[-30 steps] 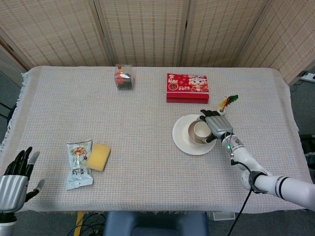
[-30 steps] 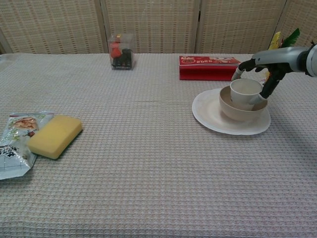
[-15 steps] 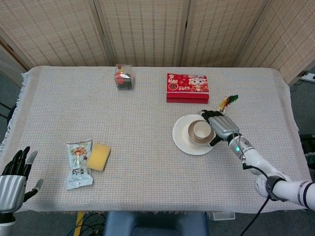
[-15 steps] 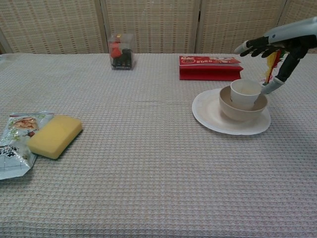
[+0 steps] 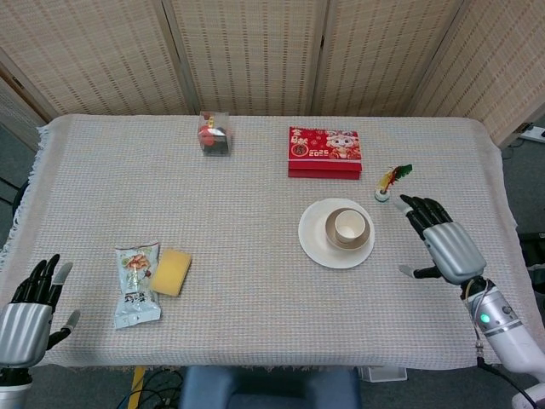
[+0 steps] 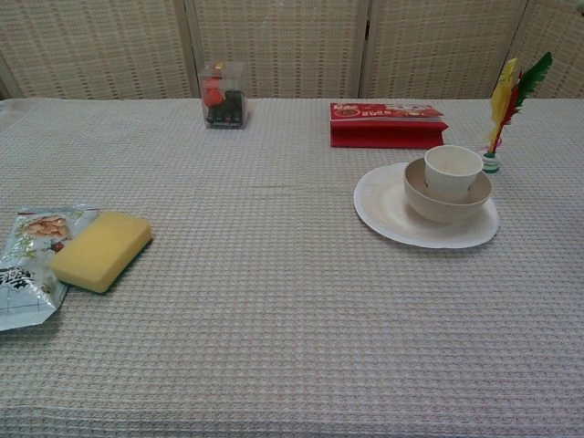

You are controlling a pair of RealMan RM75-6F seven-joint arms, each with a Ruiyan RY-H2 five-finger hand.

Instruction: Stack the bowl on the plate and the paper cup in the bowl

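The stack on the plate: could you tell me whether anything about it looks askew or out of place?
Nothing stands out. The paper cup sits upright in the bowl, which rests on the plate, right of centre.

Both hands had silver-grey metallic backs and black fingers. The right hand (image 5: 443,243) joined a white forearm through a pale wrist segment that carried a small green light, with a thin dark cable trailing beside it. The left hand (image 5: 27,319) showed pale grey tips on some fingers.

Left hand (image 5: 30,317) partly cut off
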